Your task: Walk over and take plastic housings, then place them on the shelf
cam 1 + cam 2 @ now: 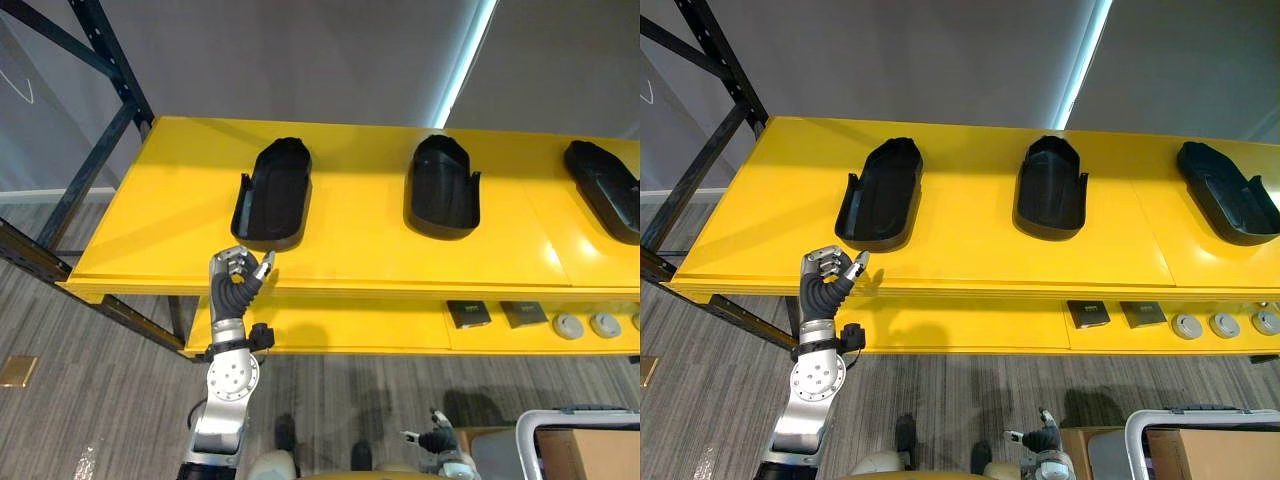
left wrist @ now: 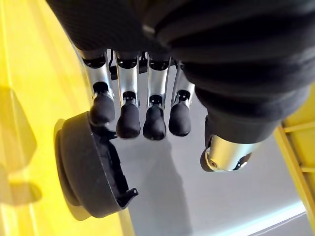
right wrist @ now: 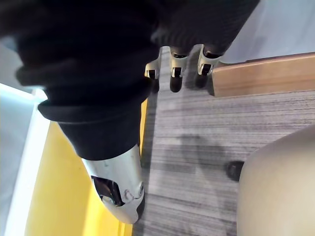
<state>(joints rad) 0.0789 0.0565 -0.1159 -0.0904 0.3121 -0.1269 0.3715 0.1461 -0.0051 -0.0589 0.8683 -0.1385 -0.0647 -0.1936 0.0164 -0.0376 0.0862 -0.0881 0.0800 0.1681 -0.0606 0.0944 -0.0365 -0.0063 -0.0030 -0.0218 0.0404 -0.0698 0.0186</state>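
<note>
Three black plastic housings lie open side up on the yellow shelf top (image 1: 360,245): a left housing (image 1: 272,195), a middle housing (image 1: 440,190) and a right housing (image 1: 605,190) cut by the view's edge. My left hand (image 1: 237,275) is raised at the shelf's front edge, just short of the left housing, with relaxed fingers and nothing in it. The left wrist view shows its fingers (image 2: 129,118) hanging loose over that housing (image 2: 83,172), not touching it. My right hand (image 1: 440,440) hangs low over the floor, its fingers (image 3: 174,73) loose and holding nothing.
A lower yellow shelf holds two dark square parts (image 1: 468,314) and round grey discs (image 1: 569,325). Dark rack uprights (image 1: 95,150) rise at the left. A white bin with a cardboard box (image 1: 585,450) sits at the lower right. A brass plate (image 1: 17,370) lies in the floor.
</note>
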